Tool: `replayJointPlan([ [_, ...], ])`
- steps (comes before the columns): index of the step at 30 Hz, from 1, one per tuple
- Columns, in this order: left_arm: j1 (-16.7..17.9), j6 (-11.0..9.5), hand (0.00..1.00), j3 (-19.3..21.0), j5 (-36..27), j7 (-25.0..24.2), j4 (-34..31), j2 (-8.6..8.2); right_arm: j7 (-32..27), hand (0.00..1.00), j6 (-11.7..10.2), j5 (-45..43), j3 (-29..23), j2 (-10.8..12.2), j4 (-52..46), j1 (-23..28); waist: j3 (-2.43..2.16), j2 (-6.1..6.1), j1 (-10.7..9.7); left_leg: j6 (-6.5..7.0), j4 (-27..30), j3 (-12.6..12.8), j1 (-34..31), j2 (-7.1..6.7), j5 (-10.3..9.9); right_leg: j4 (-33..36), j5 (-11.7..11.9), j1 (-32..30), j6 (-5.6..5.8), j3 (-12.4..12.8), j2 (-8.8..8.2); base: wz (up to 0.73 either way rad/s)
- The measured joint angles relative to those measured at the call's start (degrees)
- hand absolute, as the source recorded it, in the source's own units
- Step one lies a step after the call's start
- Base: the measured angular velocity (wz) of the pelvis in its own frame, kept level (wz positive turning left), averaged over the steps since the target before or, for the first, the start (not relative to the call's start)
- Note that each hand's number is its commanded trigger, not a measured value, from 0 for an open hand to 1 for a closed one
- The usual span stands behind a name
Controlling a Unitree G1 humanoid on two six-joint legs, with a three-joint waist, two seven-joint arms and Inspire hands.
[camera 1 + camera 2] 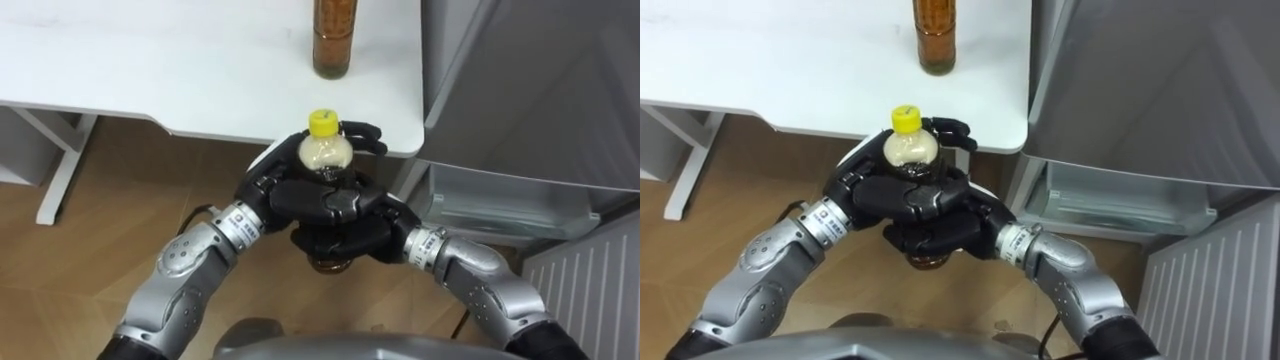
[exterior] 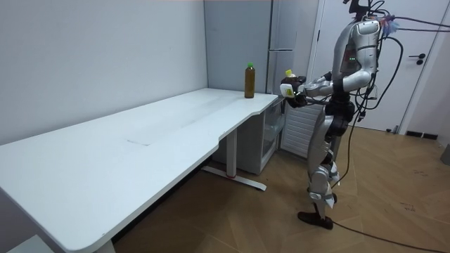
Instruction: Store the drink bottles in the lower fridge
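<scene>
left eye view: left hand (image 1: 285, 195) and right hand (image 1: 355, 238) both curl round the yellow-capped bottle (image 1: 327, 152), upright between them; brown bottle (image 1: 333, 40) stands beyond on the table (image 1: 150, 70).

Left hand (image 1: 285, 190) and right hand (image 1: 355, 235) clasped round yellow-capped clear plastic bottle (image 1: 326, 152), just short of rounded corner of white desk top (image 1: 395, 130). Tall amber drink bottle (image 1: 333, 40) upright near desk edge, straight beyond hands. To right, flat grey fridge front (image 1: 540, 80) – narrow gap to desk corner. Beneath it, translucent fridge shelf (image 1: 500, 205) exposed, white ribbed panel (image 1: 590, 285) at lower right. Free air over wooden floor (image 1: 110, 190) – left of and below hands
</scene>
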Motion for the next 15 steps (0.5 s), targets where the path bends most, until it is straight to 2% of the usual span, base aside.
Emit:
replayJointPlan([
  [4, 0.00, -0.02, 0.00, 0.07, 0.18, 0.64, 0.00, -0.64, -0.13, 1.00, -0.01, 0.00, -0.07, 0.07, -0.07, -0.03, 0.01, -0.01, -0.09, 0.00, -0.09, 0.02, 0.34, 0.00, 0.00, -0.03, 0.00, 0.38, 0.00, 0.02, 0.00, 0.00],
  [9, -0.06, -0.16, 0.00, 0.05, 0.23, 1.58, -1.14, -0.64, -0.14, 1.00, -0.09, 1.02, -0.01, -0.09, -0.60, -0.23, 0.09, -0.05, -0.16, 0.00, -0.17, 0.02, 0.97, -0.01, 0.00, -0.15, 0.00, 1.03, 0.00, -0.04, 0.00, 0.00],
  [14, -0.06, -0.31, 0.00, 0.09, 0.70, 2.97, -4.19, -0.09, -0.46, 1.00, -0.70, 1.55, -0.13, -0.61, -2.86, -0.32, 0.46, 0.11, -0.64, 0.00, -0.35, 0.02, 1.08, -0.01, 0.00, -0.20, 0.00, 1.13, 0.00, -0.06, 0.01, 0.00],
  [15, -0.07, -0.34, 0.00, 0.25, 1.66, 3.19, -5.12, -0.11, -0.46, 1.00, -1.49, 1.80, -0.17, -0.60, -3.05, -0.32, 0.46, 0.10, -0.78, 0.00, -0.35, 0.01, 1.12, -0.01, 0.00, -0.27, 0.00, 1.23, 0.00, -0.13, 0.01, 0.00],
])
